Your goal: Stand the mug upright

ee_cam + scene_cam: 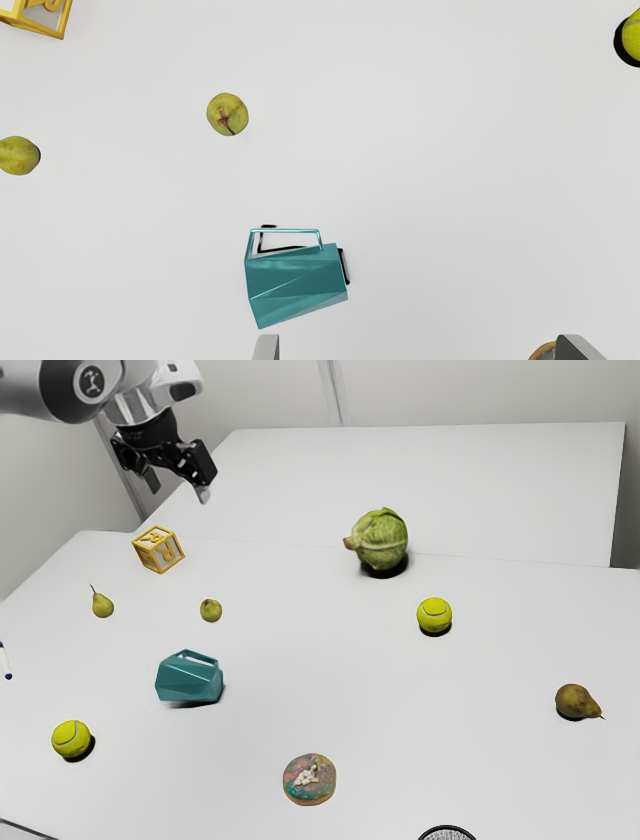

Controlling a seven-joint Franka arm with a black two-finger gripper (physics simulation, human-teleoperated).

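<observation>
Mug (188,680): found lying on its side on the table (400,700), handle (285,230) toward twelve o'clock in the exterior view, doughnut (309,780) toward four. Flat facets presumably prevent rolling. Gripper (419,347): raised, open, empty (spread, one judges, to admit the mug).

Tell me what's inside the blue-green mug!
I can't tell! The mug is lying on its side, and its walls cover up the inside. But peek through its handle: you can see the white table and a bit of dark shadow.
</observation>
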